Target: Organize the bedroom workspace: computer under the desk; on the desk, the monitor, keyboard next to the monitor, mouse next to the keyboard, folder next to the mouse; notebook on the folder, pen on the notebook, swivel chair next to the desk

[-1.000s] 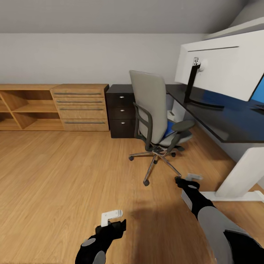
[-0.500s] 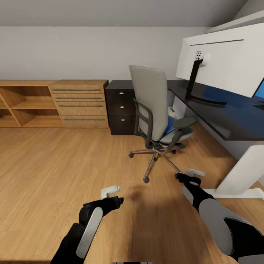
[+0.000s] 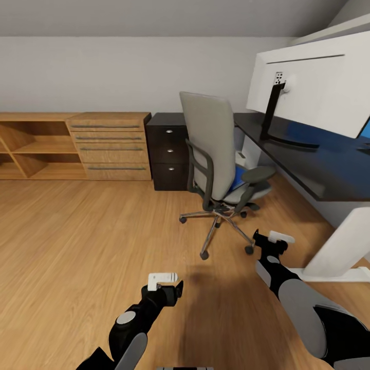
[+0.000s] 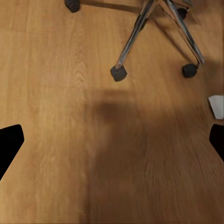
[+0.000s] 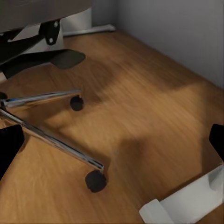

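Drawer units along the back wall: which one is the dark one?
The dark brown drawer unit with round silver knobs, standing just behind the swivel chair. The wooden drawer unit beside it is light wood with long bar handles.

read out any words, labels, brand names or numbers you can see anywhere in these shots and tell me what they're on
There is no readable text in these pictures.
The monitor has a plain pale back; the small plate where its stand meets it carries dark dots, not letters.
The swivel chair, the desk, its dark drawer unit and the wooden shelving bear no labels or markings.
The left gripper and right gripper show no print.
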Available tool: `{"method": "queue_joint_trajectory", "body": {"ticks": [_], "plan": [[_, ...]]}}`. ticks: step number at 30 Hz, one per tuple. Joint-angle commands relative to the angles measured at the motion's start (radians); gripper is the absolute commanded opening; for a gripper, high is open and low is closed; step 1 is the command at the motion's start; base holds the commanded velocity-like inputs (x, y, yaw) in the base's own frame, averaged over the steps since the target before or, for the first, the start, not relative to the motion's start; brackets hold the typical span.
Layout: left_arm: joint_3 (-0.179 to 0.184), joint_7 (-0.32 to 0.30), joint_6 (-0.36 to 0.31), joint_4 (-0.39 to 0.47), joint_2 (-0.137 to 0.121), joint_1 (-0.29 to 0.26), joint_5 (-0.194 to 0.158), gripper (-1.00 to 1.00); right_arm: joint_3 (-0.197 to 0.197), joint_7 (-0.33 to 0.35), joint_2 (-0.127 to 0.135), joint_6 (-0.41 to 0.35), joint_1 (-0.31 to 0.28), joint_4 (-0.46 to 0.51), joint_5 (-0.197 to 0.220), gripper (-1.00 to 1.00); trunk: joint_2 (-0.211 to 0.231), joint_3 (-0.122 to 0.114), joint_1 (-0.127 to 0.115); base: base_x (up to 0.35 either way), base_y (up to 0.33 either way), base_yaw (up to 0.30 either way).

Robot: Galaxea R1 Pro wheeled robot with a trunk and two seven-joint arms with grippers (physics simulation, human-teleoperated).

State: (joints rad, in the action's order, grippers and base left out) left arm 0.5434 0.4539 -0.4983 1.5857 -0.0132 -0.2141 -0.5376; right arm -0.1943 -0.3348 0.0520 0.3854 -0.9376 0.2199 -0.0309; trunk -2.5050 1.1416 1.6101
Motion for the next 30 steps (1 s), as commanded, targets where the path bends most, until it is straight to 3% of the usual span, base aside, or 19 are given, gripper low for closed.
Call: {"method": "queue_joint_trajectory", "body": {"ticks": [1,13,30], "plan": [[0.004,0.011,0.000,0.001,-0.002,-0.001,-0.010,1.00,-0.002,-0.004,-0.001,0.005,0.000,-0.002,-0.004,1.00,0.000,0.001,0.000,0.246,-0.141,0.000],[-0.002,0.011,-0.001,-0.006,-0.004,-0.001,-0.009,1.00,-0.003,-0.007,0.001,0.010,0.000,-0.002,-0.003,1.00,0.000,0.001,0.000,0.135,-0.141,0.000],[-0.009,0.014,0.003,-0.006,-0.006,-0.001,-0.009,1.00,-0.002,-0.007,-0.001,0.018,0.000,-0.002,-0.003,1.00,0.000,0.001,0.000,0.201,-0.011,0.000]]}}
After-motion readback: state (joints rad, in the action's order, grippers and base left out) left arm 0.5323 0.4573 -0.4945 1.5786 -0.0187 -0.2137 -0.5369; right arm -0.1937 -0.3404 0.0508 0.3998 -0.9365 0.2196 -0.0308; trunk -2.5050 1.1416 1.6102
